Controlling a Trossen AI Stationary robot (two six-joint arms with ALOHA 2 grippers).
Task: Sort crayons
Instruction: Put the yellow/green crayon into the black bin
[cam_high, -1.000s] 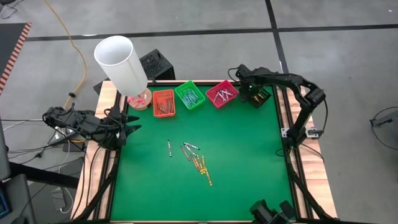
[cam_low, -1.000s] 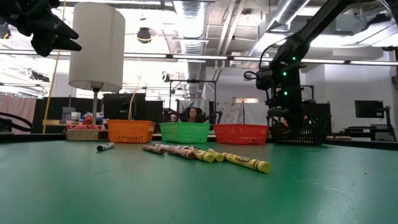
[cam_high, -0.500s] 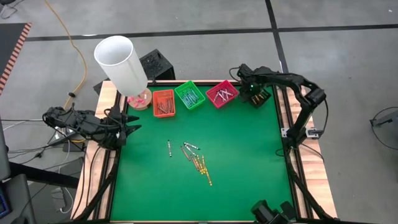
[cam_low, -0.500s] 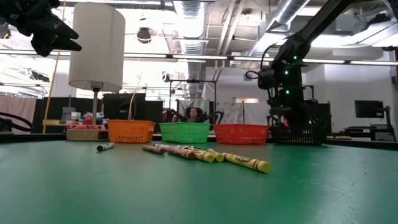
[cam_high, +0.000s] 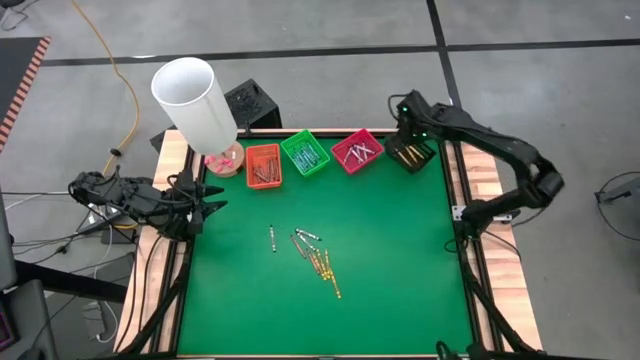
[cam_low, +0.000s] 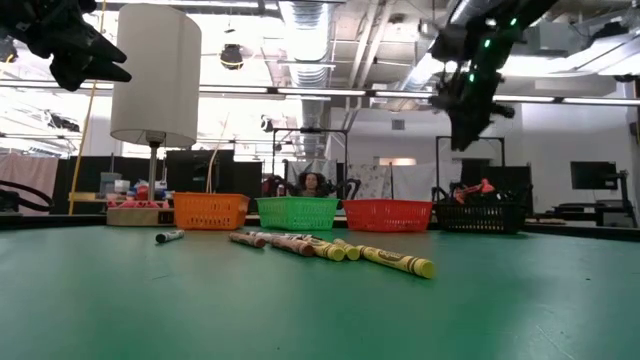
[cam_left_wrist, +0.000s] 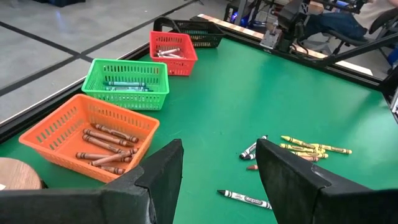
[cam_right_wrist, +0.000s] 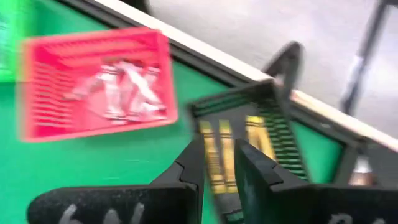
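Note:
Loose crayons (cam_high: 315, 255) lie in a small heap on the green mat, yellow ones (cam_left_wrist: 314, 147) at its near end and one (cam_high: 272, 237) apart to the left. My right gripper (cam_right_wrist: 219, 163) hangs open above the black tray (cam_right_wrist: 267, 134), high over the table's far right corner (cam_low: 462, 140), with nothing between its fingers. Yellow crayons (cam_right_wrist: 214, 152) lie in that tray. My left gripper (cam_left_wrist: 217, 168) waits open at the table's left edge (cam_high: 210, 205), raised above the mat.
Orange (cam_high: 263, 165), green (cam_high: 305, 152) and pink (cam_high: 357, 150) trays with crayons stand in a row along the far edge, left of the black tray. A white lamp (cam_high: 195, 100) rises at the far left corner. Bare green mat (cam_high: 400, 260) surrounds the heap.
My right gripper has risen from down in the black tray to well above it, most of the climb in the last half second, while its arm has swung out toward the table's right edge. The crayons on the mat have stayed put.

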